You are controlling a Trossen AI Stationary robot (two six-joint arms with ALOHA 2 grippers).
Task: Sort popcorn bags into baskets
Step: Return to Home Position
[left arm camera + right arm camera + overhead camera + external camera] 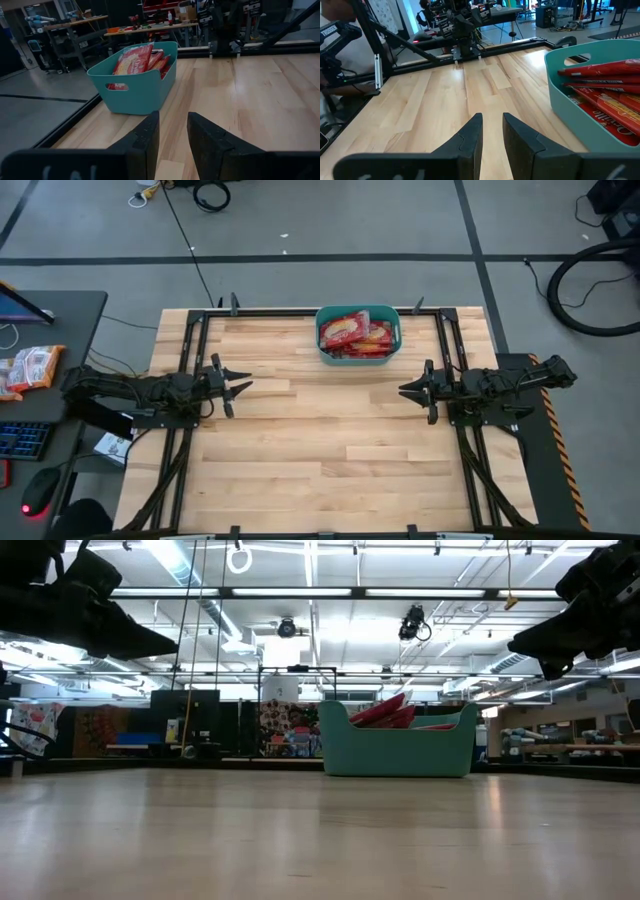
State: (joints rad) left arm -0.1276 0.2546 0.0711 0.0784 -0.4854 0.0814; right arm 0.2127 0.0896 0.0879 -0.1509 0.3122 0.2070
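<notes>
A teal basket (358, 333) stands at the far middle of the wooden table; it also shows in the low view (398, 748) and in both wrist views (137, 85) (580, 115). Several red popcorn bags (352, 332) (135, 59) (605, 87) lie and lean inside it, some poking above its rim (385, 710). My left gripper (240, 387) (173, 116) hovers level over the table's left side, pointing toward the middle, with a narrow empty gap between its fingers. My right gripper (405, 390) (492, 116) hovers over the right side facing it, also slightly open and empty.
Bare wooden tabletop (330, 440) stretches between the two grippers and toward the near edge. Black frame rails run along the table's left and right sides. A side desk at the left holds an orange-red packet (30, 367), a keyboard (20, 440) and a mouse (38, 492).
</notes>
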